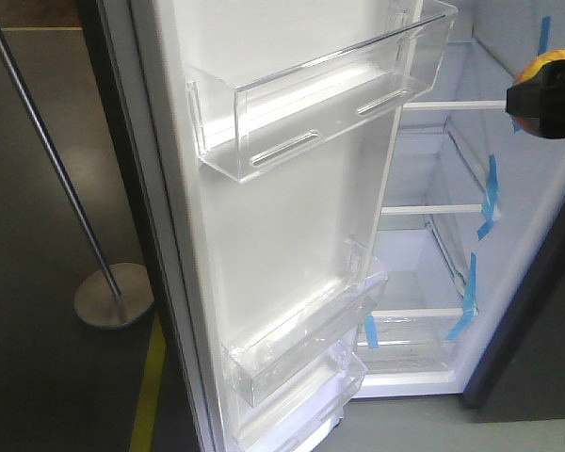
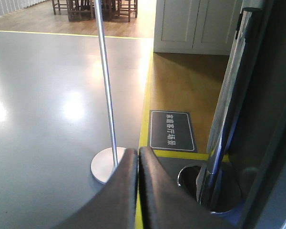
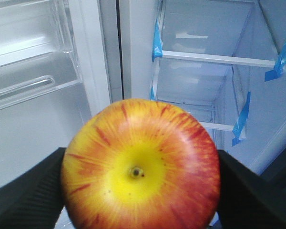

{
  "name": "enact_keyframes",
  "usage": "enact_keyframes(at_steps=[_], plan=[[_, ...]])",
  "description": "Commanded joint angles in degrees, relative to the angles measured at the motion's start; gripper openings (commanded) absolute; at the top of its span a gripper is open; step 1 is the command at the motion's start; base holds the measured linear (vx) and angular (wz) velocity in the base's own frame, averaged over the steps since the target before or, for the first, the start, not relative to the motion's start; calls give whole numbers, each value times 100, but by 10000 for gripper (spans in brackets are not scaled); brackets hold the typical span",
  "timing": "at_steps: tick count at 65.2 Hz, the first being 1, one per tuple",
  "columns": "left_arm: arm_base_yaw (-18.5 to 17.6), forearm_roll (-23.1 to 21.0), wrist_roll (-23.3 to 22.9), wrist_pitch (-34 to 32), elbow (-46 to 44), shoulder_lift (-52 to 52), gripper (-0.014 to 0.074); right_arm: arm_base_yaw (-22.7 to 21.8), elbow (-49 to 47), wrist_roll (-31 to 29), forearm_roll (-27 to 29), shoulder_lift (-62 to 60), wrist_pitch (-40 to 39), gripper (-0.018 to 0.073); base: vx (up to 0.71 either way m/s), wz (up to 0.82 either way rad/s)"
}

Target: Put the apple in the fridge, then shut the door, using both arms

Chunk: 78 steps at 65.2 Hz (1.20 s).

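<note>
The apple (image 3: 140, 167), red with a yellow centre, fills the lower right wrist view, clamped between the black fingers (image 3: 26, 195) of my right gripper (image 3: 140, 191). In the front view the apple (image 1: 549, 71) and right gripper (image 1: 544, 105) hang at the right edge, in front of the open fridge (image 1: 433, 226). The fridge's white inside shows glass shelves (image 3: 217, 58) and blue tape strips (image 3: 241, 117). The door (image 1: 292, 235) stands wide open at the left, white inner face with clear bins (image 1: 320, 104). My left gripper (image 2: 138, 155) is shut on nothing, high above the floor outside the fridge.
A metal stanchion pole (image 2: 106, 81) on a round base (image 2: 105, 164) stands on the grey floor left of the door. A second chrome post (image 2: 229, 109) and base lie to the right. A yellow floor line (image 2: 145, 114) and a dark floor sign (image 2: 171, 130) run ahead.
</note>
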Motion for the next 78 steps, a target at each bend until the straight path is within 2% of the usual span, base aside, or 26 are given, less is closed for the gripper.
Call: enact_keyframes(at_steps=[1,34,53,70,78], plan=[[-38,16,-21,-362,88,-93,-8,-36,-190,13,10,-153,-443,168,0,0],[-38,29,22,-422,88,-93,-8,-36,-190,13,10,-153,-443,168,0,0],[-38,-29,15,-1879,88,-93,-8,-36,-190,13,23,-153,-424,168,0,0],[-38,-51,4,-2269,88,-93,-8,-36,-190,13,84,-158,-226,168,0,0],[-38,-495,-551,-2608,47,-93,-8,-36,-190,-101,340,-253,-441,168,0,0]])
